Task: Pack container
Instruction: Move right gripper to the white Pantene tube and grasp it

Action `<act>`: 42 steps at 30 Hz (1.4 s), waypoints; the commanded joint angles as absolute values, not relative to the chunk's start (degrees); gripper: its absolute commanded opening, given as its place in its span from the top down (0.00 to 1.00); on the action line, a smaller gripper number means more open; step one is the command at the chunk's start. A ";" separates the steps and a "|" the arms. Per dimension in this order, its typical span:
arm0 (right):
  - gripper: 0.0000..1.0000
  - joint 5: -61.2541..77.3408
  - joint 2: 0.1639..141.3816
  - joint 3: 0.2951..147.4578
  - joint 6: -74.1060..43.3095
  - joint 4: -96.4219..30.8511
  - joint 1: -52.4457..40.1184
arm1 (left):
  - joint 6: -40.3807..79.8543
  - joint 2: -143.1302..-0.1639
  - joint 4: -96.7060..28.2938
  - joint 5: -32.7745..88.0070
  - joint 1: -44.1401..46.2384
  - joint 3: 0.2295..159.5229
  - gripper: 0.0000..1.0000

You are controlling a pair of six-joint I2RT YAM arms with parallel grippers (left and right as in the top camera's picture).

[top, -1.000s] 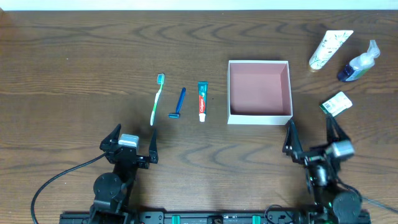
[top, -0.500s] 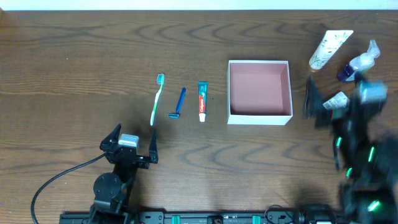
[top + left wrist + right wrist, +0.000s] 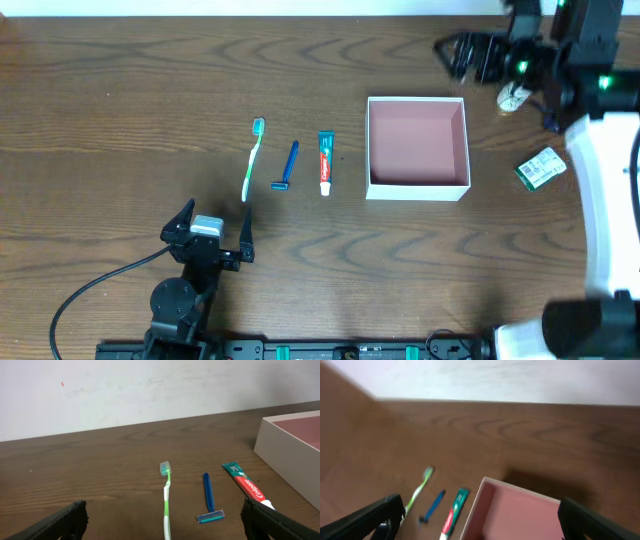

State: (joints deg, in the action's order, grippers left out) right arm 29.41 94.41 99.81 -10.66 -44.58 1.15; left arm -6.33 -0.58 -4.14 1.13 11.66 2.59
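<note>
Container (image 3: 418, 184) untouched; L tool (image 3: 213, 215) & R tool (image 3: 458, 57) wide open, holding nothing.

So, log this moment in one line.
box empty | toothbrush, razor, toothpaste left of box | left end effector open | right end effector open

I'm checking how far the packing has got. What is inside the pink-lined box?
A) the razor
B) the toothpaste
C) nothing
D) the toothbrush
C: the container shows only its bare pink floor, while the toothbrush, razor and toothpaste lie in a row outside it, to its left.
</note>
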 commanded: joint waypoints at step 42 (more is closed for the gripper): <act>0.01 6.13 117.84 123.15 -75.20 -62.22 12.86 | -7.27 -0.23 -5.02 1.06 11.31 0.75 0.02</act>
